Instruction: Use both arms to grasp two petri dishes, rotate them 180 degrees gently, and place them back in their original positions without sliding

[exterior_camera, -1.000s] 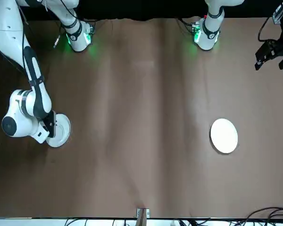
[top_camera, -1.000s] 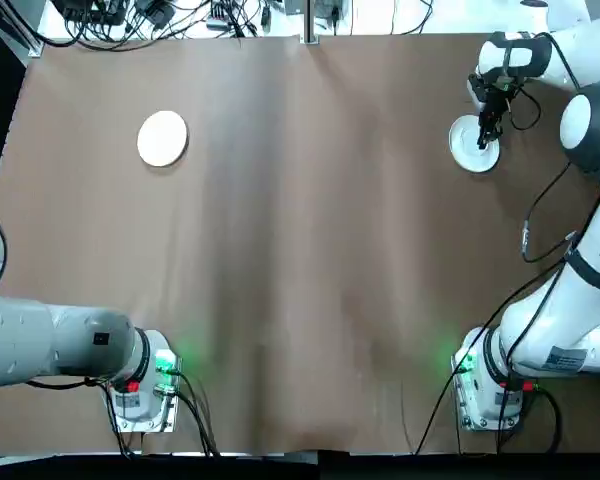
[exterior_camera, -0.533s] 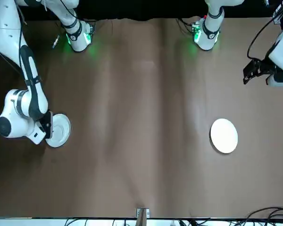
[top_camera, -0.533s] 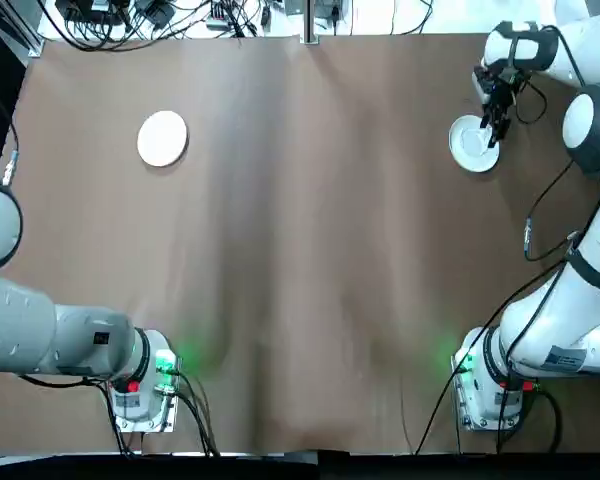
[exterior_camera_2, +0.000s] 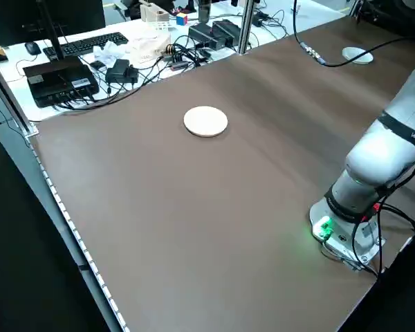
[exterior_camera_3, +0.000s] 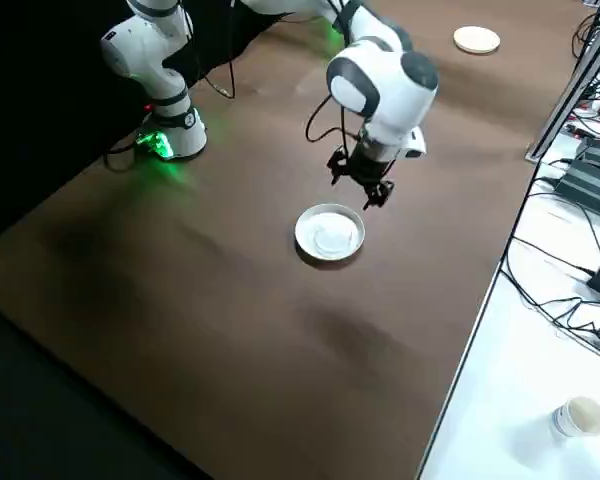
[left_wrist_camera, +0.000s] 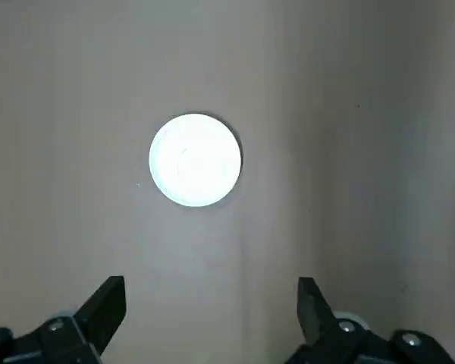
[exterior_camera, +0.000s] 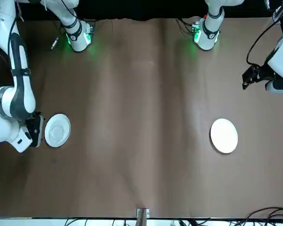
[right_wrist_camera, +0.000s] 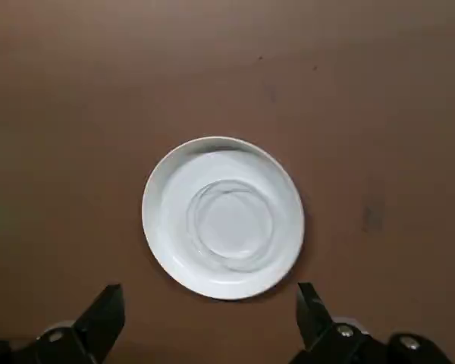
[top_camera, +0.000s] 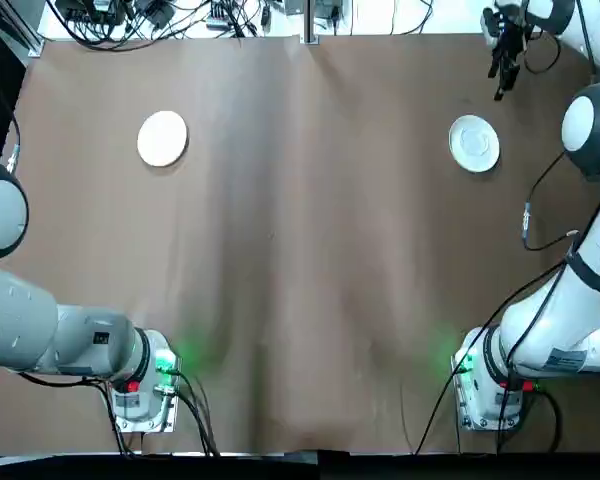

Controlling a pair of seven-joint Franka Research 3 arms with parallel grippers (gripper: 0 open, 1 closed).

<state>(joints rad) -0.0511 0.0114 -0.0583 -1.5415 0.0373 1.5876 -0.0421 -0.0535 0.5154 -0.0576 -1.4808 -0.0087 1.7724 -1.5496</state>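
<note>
The ringed petri dish [top_camera: 474, 143] lies flat at the far right of the brown table. My right gripper [exterior_camera_3: 360, 192] hangs open above it and touches nothing; its wrist view shows the whole ringed petri dish [right_wrist_camera: 223, 217] past the spread fingers [right_wrist_camera: 106, 315]. At the far left lies the plain white petri dish [top_camera: 162, 138]. High over the table's left side, my left gripper [exterior_camera: 251, 78] is apart from that dish [exterior_camera: 224, 135]. It is open [left_wrist_camera: 210, 303] and empty, with the plain dish [left_wrist_camera: 196, 160] ahead of it.
Cables, power bricks and a keyboard [exterior_camera_2: 90, 43] lie on the white bench beyond the far edge. A paper cup [exterior_camera_3: 578, 416] stands off the table's right side. The arm bases [top_camera: 145, 385] [top_camera: 488, 385] glow green at the near edge.
My right gripper has let go of the ringed dish, risen and drawn back toward the far edge. The left gripper has moved inward over the table. Both dishes stay put.
</note>
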